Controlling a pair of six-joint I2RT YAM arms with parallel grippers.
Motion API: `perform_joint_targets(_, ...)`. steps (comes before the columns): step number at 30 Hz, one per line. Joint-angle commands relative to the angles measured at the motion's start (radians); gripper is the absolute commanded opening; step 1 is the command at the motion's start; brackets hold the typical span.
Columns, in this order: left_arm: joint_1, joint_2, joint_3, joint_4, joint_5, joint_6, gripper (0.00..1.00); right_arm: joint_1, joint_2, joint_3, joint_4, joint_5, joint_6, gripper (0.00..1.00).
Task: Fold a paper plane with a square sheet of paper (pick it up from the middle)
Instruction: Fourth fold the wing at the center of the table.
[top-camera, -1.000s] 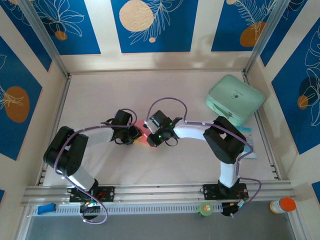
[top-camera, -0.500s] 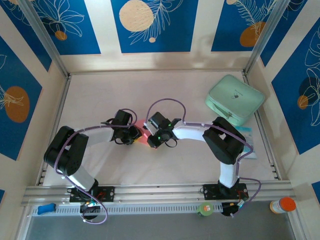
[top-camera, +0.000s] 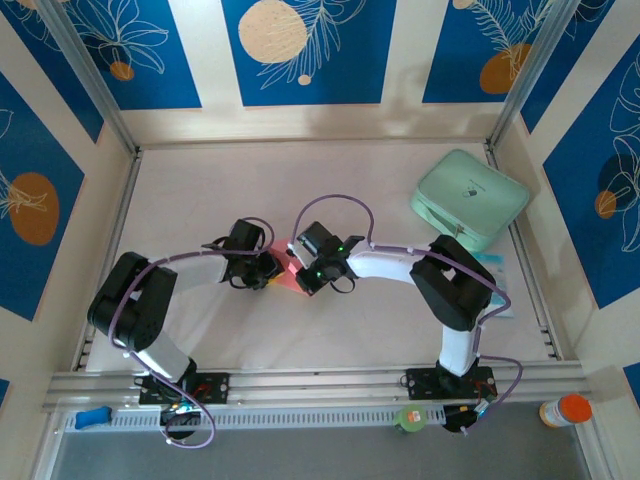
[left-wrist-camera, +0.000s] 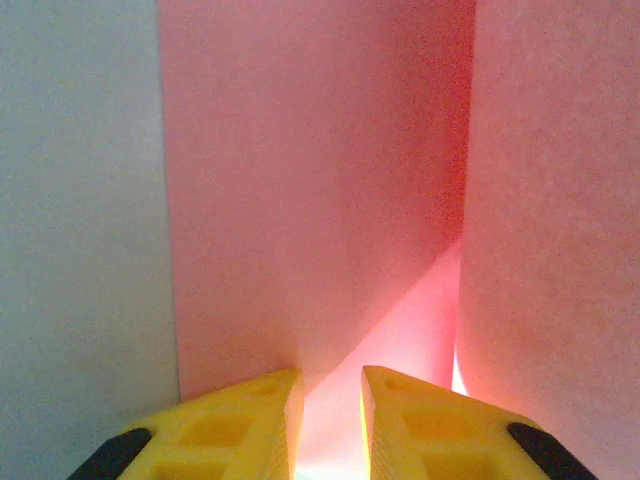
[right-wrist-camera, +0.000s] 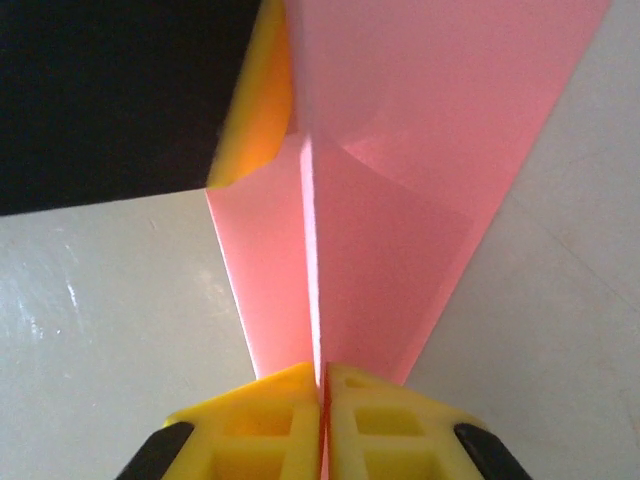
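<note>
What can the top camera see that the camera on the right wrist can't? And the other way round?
Top camera: the whole left arm and right arm, the green pad at the far right, and the table all round. Right wrist camera: up close, a sharp crease running down the paper, with yellow fingertips pinched shut on it. Both: the pink paper and the right gripper holding it.

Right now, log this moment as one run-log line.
right gripper: shut on pink paper crease | left gripper: narrow gap, paper in it, grip unclear | fold: unfinished
</note>
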Motion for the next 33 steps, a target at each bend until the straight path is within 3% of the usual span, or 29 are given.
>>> perform_joint_targets(1,0.002,0.019,0.001,-0.033,-0.007,0.026,0.24,0.004,0.009,0.022,-0.007,-0.065,-0.011,0.08)
perform_joint_targets(27,0.001,-0.075,0.015,-0.116,-0.077,0.055,0.24,-0.035,0.090,0.067,-0.056,-0.168,0.020,0.05)
perform_joint_targets(33,0.002,-0.085,-0.013,-0.025,-0.022,0.044,0.25,-0.049,0.098,0.069,-0.058,-0.200,0.041,0.06)
